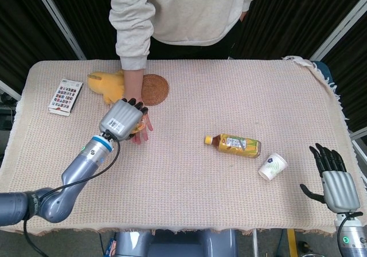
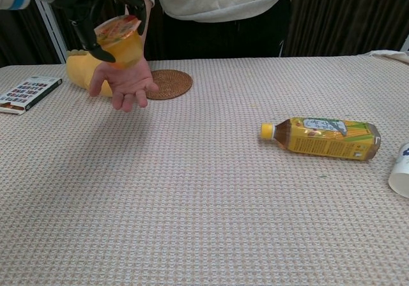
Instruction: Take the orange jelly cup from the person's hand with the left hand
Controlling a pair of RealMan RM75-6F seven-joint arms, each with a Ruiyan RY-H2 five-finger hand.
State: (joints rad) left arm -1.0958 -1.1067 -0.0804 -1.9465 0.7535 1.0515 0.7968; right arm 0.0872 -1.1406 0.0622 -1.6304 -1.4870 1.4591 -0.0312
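In the chest view my left hand (image 2: pixel 96 11) grips the orange jelly cup (image 2: pixel 121 40) and holds it tilted just above the person's open palm (image 2: pixel 124 82). The cup no longer touches the palm. From the head view my left hand (image 1: pixel 121 118) covers the cup, and the person's fingers (image 1: pixel 143 128) stick out beneath it. My right hand (image 1: pixel 331 174) hangs open over the table's right front corner, holding nothing.
A round woven coaster (image 1: pixel 153 89) and a yellow plush toy (image 1: pixel 106 85) lie behind the person's hand. A card box (image 1: pixel 66 96) sits far left. A tea bottle (image 1: pixel 235 144) lies on its side mid-table, with a tipped paper cup (image 1: pixel 272 166) to its right.
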